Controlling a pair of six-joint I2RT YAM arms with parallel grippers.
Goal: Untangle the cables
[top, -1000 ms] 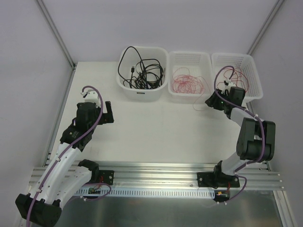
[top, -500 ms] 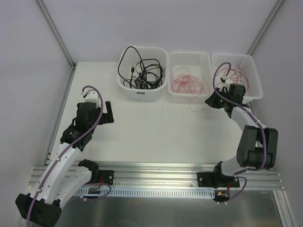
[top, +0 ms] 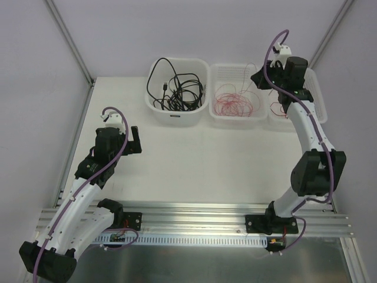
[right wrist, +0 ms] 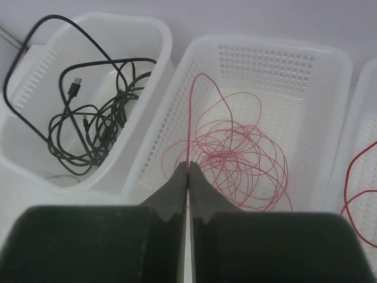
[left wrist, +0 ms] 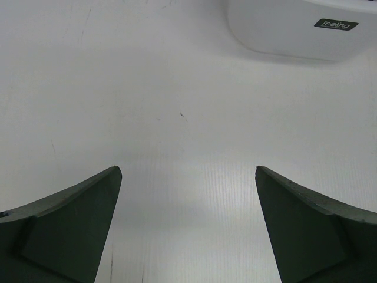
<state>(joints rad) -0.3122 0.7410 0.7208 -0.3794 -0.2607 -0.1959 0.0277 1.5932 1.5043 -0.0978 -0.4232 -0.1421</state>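
The right pincer (right wrist: 188,171) is clamped tight on one strand of the thin red wires (right wrist: 227,154). Their loops lie just ahead in the middle basket (right wrist: 265,44), and the black cables (right wrist: 88,132) fill the tub (right wrist: 154,35) beside it. The left pincer (left wrist: 187,170) gapes over bare worktop (left wrist: 177,88).

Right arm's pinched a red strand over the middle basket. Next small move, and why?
Probably open the right gripper: its jaws are shut on one red wire strand that runs down into the looped pile in the middle basket, so letting go should let it drop in there.
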